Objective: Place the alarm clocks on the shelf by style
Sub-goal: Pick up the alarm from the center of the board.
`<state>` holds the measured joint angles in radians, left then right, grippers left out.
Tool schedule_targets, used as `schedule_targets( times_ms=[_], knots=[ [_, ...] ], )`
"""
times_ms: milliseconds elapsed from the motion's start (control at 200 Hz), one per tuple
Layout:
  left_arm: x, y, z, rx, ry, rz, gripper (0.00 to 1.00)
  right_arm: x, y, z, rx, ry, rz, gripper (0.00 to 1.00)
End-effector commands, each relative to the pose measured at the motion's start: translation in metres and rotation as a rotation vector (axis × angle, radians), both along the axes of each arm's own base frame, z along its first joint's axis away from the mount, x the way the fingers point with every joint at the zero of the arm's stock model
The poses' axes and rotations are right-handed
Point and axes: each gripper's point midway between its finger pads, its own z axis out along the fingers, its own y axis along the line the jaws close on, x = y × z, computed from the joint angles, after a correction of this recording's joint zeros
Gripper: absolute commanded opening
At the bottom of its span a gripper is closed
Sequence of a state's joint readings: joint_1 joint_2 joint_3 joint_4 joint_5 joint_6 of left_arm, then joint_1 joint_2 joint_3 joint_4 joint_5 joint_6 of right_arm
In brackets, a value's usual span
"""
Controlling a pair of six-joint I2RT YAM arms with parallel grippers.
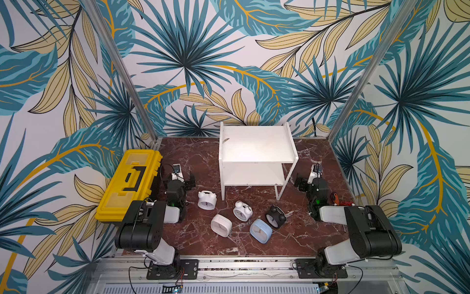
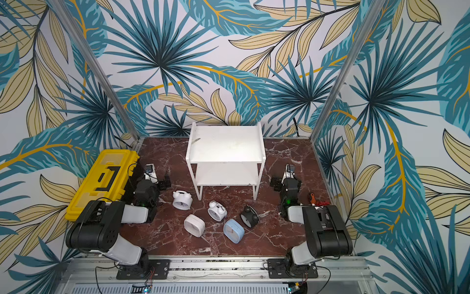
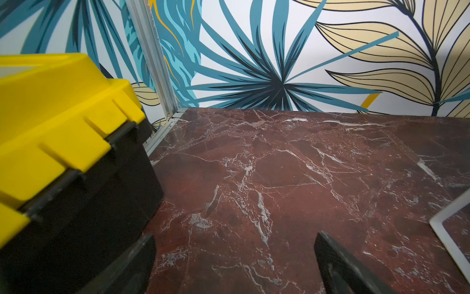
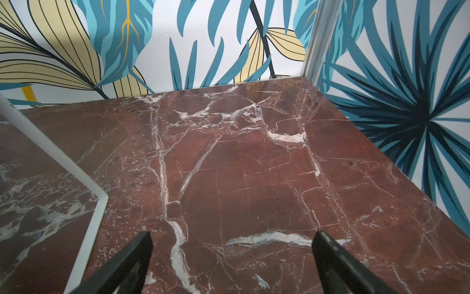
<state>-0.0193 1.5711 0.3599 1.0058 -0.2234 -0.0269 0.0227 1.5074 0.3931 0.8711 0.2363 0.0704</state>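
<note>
Left arm (image 1: 140,226) and right arm (image 1: 371,231): boxy black joint housings, rounded white links, thin black cables by screwed black base plates (image 1: 189,266). Left pincer (image 3: 234,235) and right pincer (image 4: 231,233) show black fingers, apparently flat, though blurred.

My left arm (image 1: 142,224) and right arm (image 1: 368,229) sit folded. My left gripper (image 3: 235,241) and right gripper (image 4: 232,236) hold their jaws spread wide.

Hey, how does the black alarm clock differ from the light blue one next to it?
The black clock is round with twin bells; the light blue clock is a rounded square without bells. The black clock's case is dark, the light blue clock's pale. The black clock lies nearer the shelf than the light blue clock. Both rest on the table, neither shelved.
</note>
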Motion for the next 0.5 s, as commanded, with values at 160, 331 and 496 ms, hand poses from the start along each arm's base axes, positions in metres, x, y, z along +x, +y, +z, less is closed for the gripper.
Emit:
schedule_targets(
  times_ms=[160, 331, 496],
  knots=[
    [-0.001, 0.007, 0.001, -0.027, -0.011, 0.005, 1.00, 0.002, 0.006, 0.002, -0.010, 0.003, 0.028, 1.00],
    [-0.002, 0.007, 0.000, -0.026, -0.008, 0.006, 1.00, 0.002, 0.006, 0.001, -0.010, 0.005, 0.027, 0.99],
    [-0.001, 0.008, 0.004, -0.027, -0.013, 0.011, 1.00, -0.004, -0.013, 0.028, -0.026, -0.033, -0.092, 0.99]
  ],
)
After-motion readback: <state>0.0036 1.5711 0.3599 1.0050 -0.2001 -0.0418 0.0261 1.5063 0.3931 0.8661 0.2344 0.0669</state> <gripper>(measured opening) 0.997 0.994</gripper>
